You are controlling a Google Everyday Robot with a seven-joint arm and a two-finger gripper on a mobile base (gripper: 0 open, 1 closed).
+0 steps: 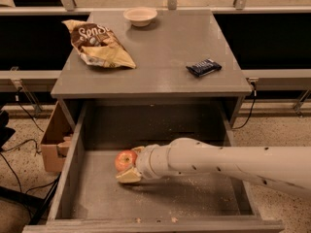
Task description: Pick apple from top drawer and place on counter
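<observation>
The apple (125, 159), red-orange with a yellowish patch, lies in the left half of the open top drawer (194, 198), on its crumb-speckled floor. My gripper (127, 165) reaches in from the right on a white arm and is closing on the apple. One cream finger (128, 176) lies under its front and the other (138, 150) sits at its upper right. The apple rests at or just above the drawer floor. The grey counter (160, 57) is above the drawer.
On the counter lie a chip bag (99, 45) at the left, a pale bowl (140, 16) at the back and a dark snack bar (203, 67) at the right. A cardboard box (52, 142) and cables sit left of the cabinet.
</observation>
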